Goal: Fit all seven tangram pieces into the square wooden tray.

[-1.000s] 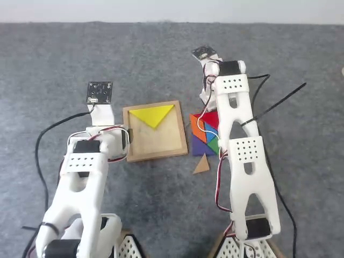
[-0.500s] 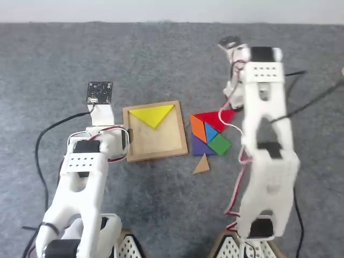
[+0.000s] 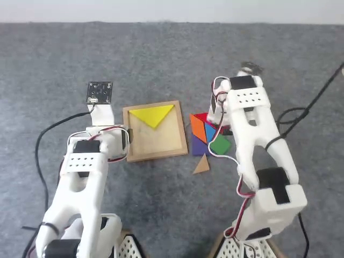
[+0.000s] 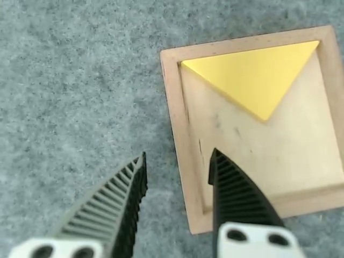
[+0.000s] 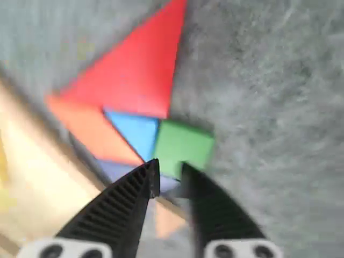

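High view: my two arms flanked the tray (image 3: 156, 156), with one piece in it and six out on the carpet (image 3: 161, 59).
My left gripper (image 4: 177, 161) stood partly open and held nothing, with the tray's side wall between its jaws; one fingertip was over the tray floor, the other over carpet, and the yellow triangle (image 4: 258, 75) lay ahead in the far part of the tray. My right gripper (image 5: 169, 169) was open only a slim gap and held nothing, poised over the loose cluster: green square (image 5: 183, 145) and purple piece (image 5: 115, 169) just at its tips, blue triangle (image 5: 134, 131), orange piece (image 5: 88, 129) and red triangle (image 5: 137, 75) beyond. The tan triangle (image 3: 202, 165) lay apart, nearer my base.
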